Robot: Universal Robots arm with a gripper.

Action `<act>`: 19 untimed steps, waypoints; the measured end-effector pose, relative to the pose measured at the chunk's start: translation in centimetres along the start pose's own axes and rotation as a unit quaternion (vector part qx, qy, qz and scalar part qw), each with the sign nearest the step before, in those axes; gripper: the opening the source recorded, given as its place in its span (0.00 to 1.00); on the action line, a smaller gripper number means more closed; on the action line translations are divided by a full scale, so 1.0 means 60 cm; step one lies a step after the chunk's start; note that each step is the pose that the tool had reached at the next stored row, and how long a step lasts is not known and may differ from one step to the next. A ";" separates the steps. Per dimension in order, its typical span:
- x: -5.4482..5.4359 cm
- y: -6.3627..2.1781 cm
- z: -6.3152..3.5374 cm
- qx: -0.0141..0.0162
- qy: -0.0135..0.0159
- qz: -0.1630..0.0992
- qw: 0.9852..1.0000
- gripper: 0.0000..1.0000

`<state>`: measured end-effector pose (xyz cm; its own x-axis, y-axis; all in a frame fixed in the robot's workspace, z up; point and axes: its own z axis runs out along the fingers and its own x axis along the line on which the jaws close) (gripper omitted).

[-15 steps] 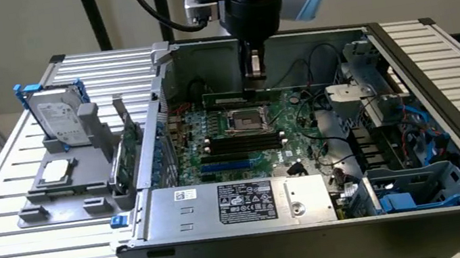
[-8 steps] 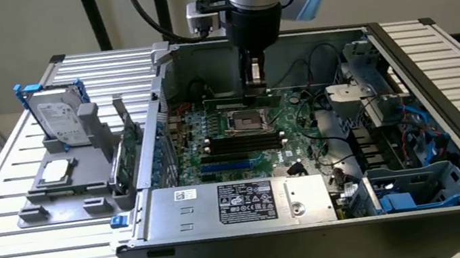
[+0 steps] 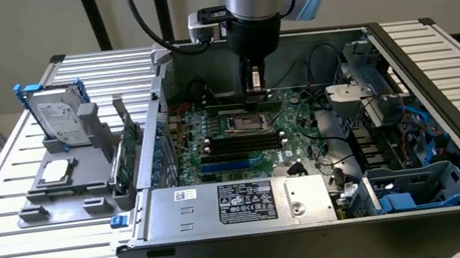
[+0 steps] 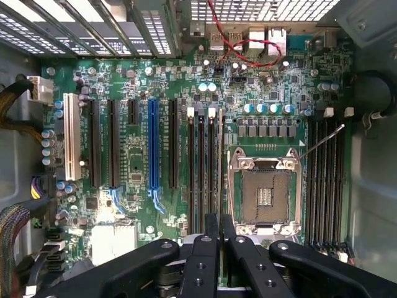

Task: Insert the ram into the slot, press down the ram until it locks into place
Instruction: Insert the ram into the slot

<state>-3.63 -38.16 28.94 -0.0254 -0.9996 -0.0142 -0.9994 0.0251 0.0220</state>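
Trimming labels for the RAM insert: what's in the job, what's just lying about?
In the job: gripper, the ram it grips, black memory slots.
Lying about: hard drive, blue slot, CPU socket, upright green card.

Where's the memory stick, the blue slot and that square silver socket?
ram (image 3: pixel 232 109): exterior view, on its green board.
blue slot (image 4: pixel 152 146): wrist view, middle of its length.
square silver socket (image 4: pixel 265 197): wrist view, its dark centre.
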 end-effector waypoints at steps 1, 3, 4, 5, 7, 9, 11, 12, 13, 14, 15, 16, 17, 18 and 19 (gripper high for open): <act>0.001 0.000 0.002 0.001 0.000 0.000 1.000 0.13; 0.005 0.000 0.006 0.002 0.000 0.000 1.000 0.13; 0.006 0.000 0.008 0.002 0.000 0.000 1.000 0.13; 0.008 0.000 0.011 0.003 0.000 0.000 1.000 0.13; 0.012 -0.001 0.016 0.003 0.000 0.000 1.000 0.13; 0.016 -0.001 0.021 0.004 0.000 0.000 1.000 0.13; 0.019 -0.001 0.027 0.004 0.000 0.000 1.000 0.13; 0.020 -0.001 0.030 0.005 0.000 0.000 1.000 0.13; 0.021 -0.001 0.033 0.005 0.000 0.000 1.000 0.13; 0.021 -0.001 0.036 0.005 0.000 0.000 1.000 0.13; 0.022 -0.001 0.039 0.006 0.000 0.000 1.000 0.13; 0.022 -0.001 0.042 0.006 0.000 0.000 1.000 0.13; 0.022 -0.001 0.045 0.007 0.000 0.000 1.000 0.13; 0.022 -0.001 0.048 0.008 0.000 0.000 1.000 0.13; 0.022 -0.001 0.050 0.008 0.000 0.000 1.000 0.13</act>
<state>-3.65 -39.46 25.89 -0.0251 -0.9996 -0.0146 -0.9997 0.0250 0.0054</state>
